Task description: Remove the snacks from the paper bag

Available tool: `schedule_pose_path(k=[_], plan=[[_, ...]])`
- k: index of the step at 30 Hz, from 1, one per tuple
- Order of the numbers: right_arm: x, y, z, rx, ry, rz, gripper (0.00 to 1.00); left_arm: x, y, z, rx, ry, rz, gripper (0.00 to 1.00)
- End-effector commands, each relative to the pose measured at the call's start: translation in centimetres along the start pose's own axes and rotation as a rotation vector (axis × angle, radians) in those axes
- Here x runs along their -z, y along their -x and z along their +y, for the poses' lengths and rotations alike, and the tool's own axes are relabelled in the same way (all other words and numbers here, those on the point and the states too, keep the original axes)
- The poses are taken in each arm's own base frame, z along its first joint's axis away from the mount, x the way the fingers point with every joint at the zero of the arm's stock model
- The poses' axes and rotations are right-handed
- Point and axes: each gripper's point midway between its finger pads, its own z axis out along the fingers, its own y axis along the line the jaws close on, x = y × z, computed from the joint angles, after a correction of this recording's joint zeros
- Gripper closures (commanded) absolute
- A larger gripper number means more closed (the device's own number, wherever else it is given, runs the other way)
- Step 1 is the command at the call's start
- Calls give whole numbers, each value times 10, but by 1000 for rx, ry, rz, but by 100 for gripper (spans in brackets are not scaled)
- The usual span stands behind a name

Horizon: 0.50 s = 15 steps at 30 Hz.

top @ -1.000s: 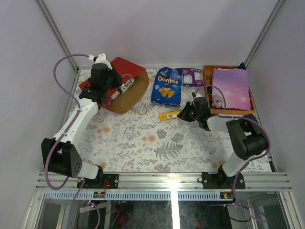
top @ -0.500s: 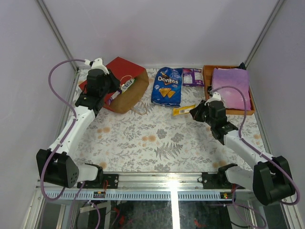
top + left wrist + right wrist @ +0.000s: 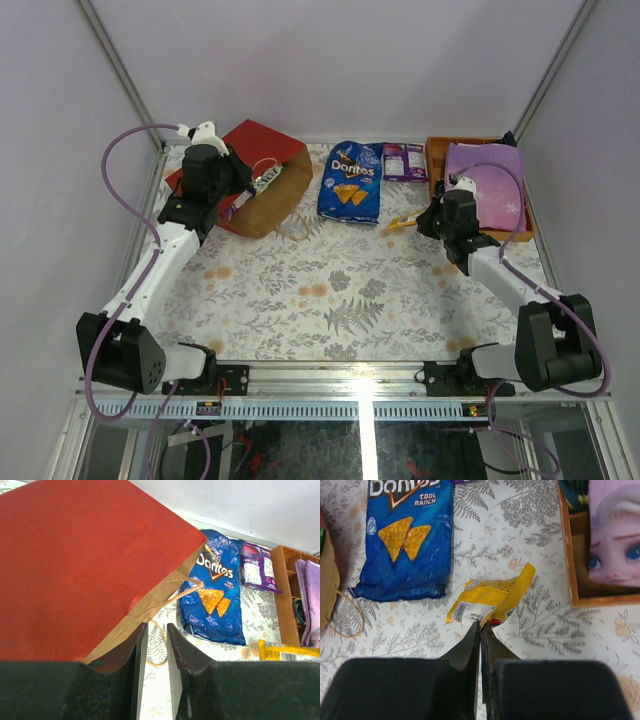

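Because the right tool [image 3: 481, 625] is clamped on only the near corner of the yellow packet [image 3: 490, 597], the rest of that glossy wrapper hangs free. It could slide out of the pinch, or swing over the wall of the orange tray [image 3: 568, 555] just to its right and land inside. The packet juts left from the fingertips, right of the blue Doritos bag [image 3: 405, 540] and near of the purple packet [image 3: 404, 160].

At far left, the left tool [image 3: 156, 630] hovers at the mouth of the red paper bag [image 3: 75, 565], which lies on its side. Its jaws stand slightly apart, with counter showing through the gap. The bag's kraft lip sits against its left finger, and at least one snack [image 3: 265, 178] shows inside the mouth. A reach in could snag the loose cord handle [image 3: 185, 591] or push the light bag away.
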Motion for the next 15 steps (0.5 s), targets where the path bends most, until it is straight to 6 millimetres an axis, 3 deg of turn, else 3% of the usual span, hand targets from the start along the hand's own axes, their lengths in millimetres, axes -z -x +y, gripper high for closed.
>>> schedule_pose_path(k=[1,5,9,12,13,15], plan=[[-26,46,16,34,26,-96,100,0,11,-5,-9,-27,-47,79],[-60,59,24,73,35,-46,100,-1,8,-7,-22,-35,-30,79],[-93,65,18,79,7,-13,100,-1,6,-7,-37,-31,-17,79],[-106,71,14,80,-5,-7,99,1,7,-6,-47,-19,-21,79],[-108,72,14,80,-8,-1,88,1,6,-6,-48,-17,-21,78],[-108,77,17,81,-4,6,49,1,6,-7,-49,-17,-17,78]])
